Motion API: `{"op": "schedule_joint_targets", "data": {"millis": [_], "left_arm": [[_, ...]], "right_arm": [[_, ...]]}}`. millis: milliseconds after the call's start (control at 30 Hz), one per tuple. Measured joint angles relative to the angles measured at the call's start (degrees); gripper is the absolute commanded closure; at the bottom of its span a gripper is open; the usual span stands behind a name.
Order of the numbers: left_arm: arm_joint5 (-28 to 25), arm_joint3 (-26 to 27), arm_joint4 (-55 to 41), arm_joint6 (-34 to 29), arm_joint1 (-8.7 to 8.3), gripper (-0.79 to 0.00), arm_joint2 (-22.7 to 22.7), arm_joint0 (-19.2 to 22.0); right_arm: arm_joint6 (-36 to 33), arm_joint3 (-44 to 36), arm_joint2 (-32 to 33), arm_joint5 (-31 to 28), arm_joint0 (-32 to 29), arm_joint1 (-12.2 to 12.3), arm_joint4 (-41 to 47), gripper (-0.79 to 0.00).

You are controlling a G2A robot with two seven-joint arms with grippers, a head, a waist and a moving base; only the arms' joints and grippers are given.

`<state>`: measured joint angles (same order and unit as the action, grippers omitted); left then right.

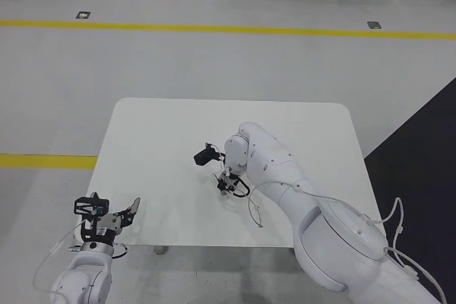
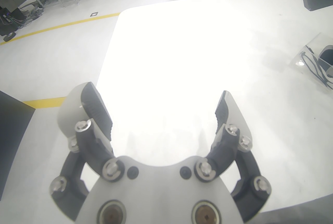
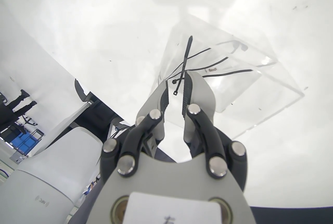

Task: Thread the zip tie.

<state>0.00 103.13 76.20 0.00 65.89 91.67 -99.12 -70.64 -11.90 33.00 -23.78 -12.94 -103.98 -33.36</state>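
One thin black zip tie [image 3: 185, 59], with a small square head at one end, runs between the tips of the right gripper [image 3: 177, 79]. Its fingers sit a narrow gap apart, not clearly pinching. More ties [image 3: 229, 73] lie in the clear box [image 3: 260, 94] on the table [image 1: 175, 137]. The left gripper [image 2: 158, 107] is spread wide and empty at the table's corner.

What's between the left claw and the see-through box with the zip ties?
Just bare white table. The left wrist view shows nothing lying between the left gripper and the clear box holding the zip ties.
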Motion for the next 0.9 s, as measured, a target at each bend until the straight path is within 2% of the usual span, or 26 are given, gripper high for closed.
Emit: {"op": "schedule_joint_targets", "data": {"millis": [233, 433, 567, 667, 900], "left_arm": [[0.00, 0.00, 0.00, 0.00, 0.00, -0.785, 0.00, 0.00], [0.00, 0.00, 0.00, 0.00, 0.00, -0.785, 0.00, 0.00], [0.00, 0.00, 0.00, 0.00, 0.00, -0.785, 0.00, 0.00], [0.00, 0.00, 0.00, 0.00, 0.00, -0.785, 0.00, 0.00], [0.00, 0.00, 0.00, 0.00, 0.00, -0.785, 0.00, 0.00]], "right_arm": [[-0.64, 1.37, 0.86, -0.85, 0.56, -0.15, 1.43, 0.000], [-3.63, 1.56, 2.24, -5.35, 2.21, 0.38, 3.83, 0.000], [-3.56, 1.12, 2.66, -6.36, 2.62, 0.88, 4.87, 0.000], [-3.44, 0.86, 2.46, -6.39, 2.33, 1.07, 4.51, -0.117], [-2.80, 0.50, 2.16, -3.96, 1.71, 0.85, 3.57, -0.148]]}}
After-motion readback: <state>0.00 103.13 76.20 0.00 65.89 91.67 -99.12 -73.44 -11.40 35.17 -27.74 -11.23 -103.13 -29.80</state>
